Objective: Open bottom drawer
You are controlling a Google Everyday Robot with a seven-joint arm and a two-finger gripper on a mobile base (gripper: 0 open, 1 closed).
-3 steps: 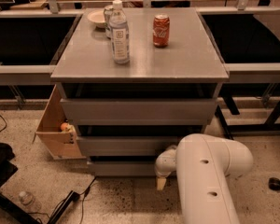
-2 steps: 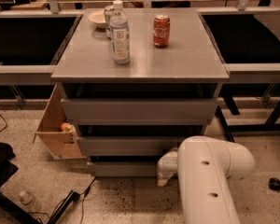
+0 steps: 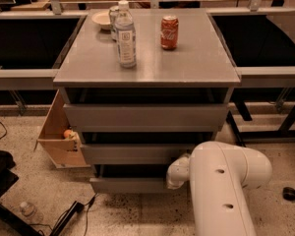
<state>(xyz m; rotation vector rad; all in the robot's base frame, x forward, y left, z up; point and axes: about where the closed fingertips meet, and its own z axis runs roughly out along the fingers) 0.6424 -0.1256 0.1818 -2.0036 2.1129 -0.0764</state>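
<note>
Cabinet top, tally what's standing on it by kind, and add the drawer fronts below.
Clear plastic water bottle: 1
Red soda can: 1
White bowl: 1
Unidentified object half hidden behind the bottle: 1
Grey drawer fronts, bottom drawer included: 3
Total: 7
White robot gripper: at the bottom drawer's front, right side.

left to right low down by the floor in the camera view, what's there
small bottle on the floor → wooden box → bottom drawer → hand, at the drawer's right end → dark caster wheel at the far right
</note>
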